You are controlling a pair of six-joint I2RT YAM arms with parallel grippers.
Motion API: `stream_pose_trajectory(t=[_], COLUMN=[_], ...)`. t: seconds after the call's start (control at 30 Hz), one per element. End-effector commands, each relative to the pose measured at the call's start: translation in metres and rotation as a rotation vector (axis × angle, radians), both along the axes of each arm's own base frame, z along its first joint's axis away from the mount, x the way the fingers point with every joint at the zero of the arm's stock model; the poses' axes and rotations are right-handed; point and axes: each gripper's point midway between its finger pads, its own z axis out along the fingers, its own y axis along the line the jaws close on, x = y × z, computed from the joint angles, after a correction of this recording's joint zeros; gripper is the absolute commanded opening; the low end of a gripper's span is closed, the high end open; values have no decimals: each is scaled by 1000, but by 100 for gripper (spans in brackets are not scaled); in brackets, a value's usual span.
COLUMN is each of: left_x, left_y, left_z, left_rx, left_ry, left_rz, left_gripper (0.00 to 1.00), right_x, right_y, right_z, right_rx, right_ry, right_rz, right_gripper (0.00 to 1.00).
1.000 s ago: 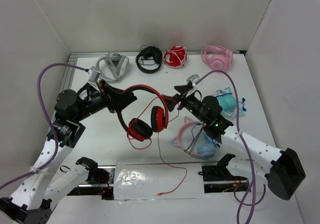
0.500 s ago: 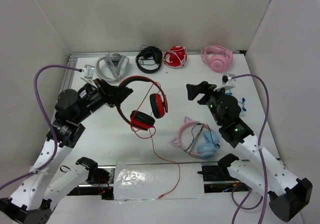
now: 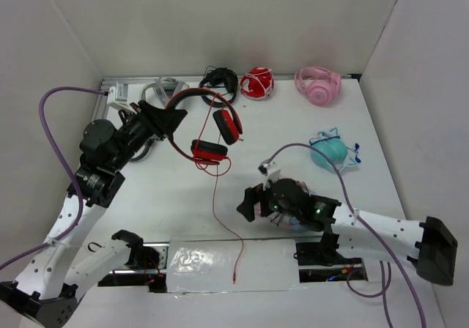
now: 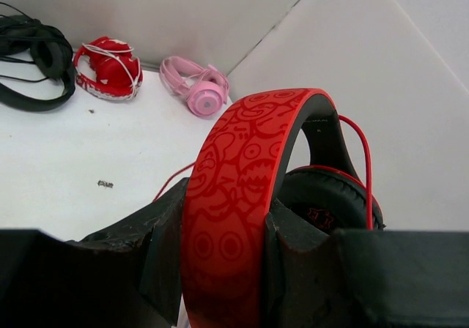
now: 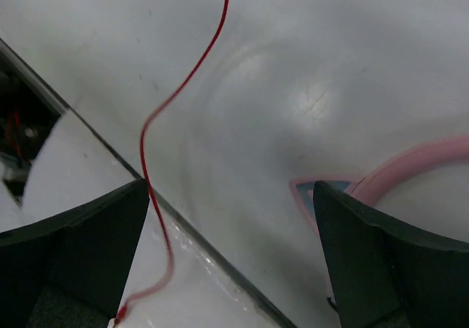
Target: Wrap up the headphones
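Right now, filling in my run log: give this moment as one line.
left gripper: shut on headphones | right gripper: open, above cable | cable: unwrapped, trailing toward near edge

Bare table (image 3: 293, 134) lies open mid-right; the hanging red cable (image 5: 143, 139) crosses beside the right claw (image 3: 248, 204).

No wording can be read anywhere (the headphones (image 4: 234, 196) show only cartoon faces on the band).

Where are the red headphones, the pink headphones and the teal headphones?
red headphones (image 4: 234, 196): left wrist view, on the headband.
pink headphones (image 3: 320, 91): top external view, on an ear cup.
teal headphones (image 3: 328, 152): top external view, on its teal body.
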Motion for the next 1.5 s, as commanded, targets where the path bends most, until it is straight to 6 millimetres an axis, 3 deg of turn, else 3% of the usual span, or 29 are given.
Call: stream_pose_trajectory(t=[0.0, 0.13, 0.3, 0.4, 0.47, 0.53, 0.57, 0.63, 0.73, 0.83, 0.9, 1.07, 1.23, 1.33, 1.43, 1.47], left_x=[-8, -8, -9, -6, -5, -2, -1, 1, 4, 12, 16, 26, 32, 35, 36, 38], left_y=[9, 10, 11, 14, 17, 20, 20, 22, 26, 36, 38, 44, 44, 46, 49, 52], left_z=[51, 49, 48, 45, 42, 39, 38, 35, 33, 33, 34, 29, 31, 34, 35, 34], left_rx=[-81, -88, -91, -100, -113, -121, -125, -127, -139, -150, -147, -176, -197, -206, -228, -238], left_ry=[-143, -137, -130, -114, -111, -94, -87, -80, -60, -47, -44, -13, 2, 5, 15, 17], left_rz=[31, 33, 40, 61, 76, 101, 105, 118, 144, 217, 233, 283, 300, 315, 332, 354], left_gripper=[0, 0, 0, 0, 0, 0, 0, 0, 0, 0, 0, 0, 0, 0, 0, 0], right_x=[-29, -31, -40, -44, -43, -26, -24, -19, -28, -41, -64, -102, -102, -96, -97, -96], right_y=[17, 34, 82, 106, 117, 127, 136, 143, 159, 163, 168, 164, 159, 149, 149, 149], right_z=[-25, -33, -20, -37, -40, -43, -37, -46, -41, -46, -51, -81, -92, -107, -107, -104], right_rx=[-78, -143, -55, -116, -148, -196, -190, -218, -214, -240, -256, -424, -473, -567, -567, -562], right_ry=[27, -56, -78, -38, -54, -97, -106, -96, -103, -102, -73, -12, -3, 38, 43, 31], right_rz=[78, 99, 253, 304, 277, 181, 166, 144, 222, 305, 423, 574, 517, 454, 457, 465], right_gripper=[100, 100, 100, 100, 100, 100, 100, 100, 99, 97, 94, 92, 88, 80, 51, 21])
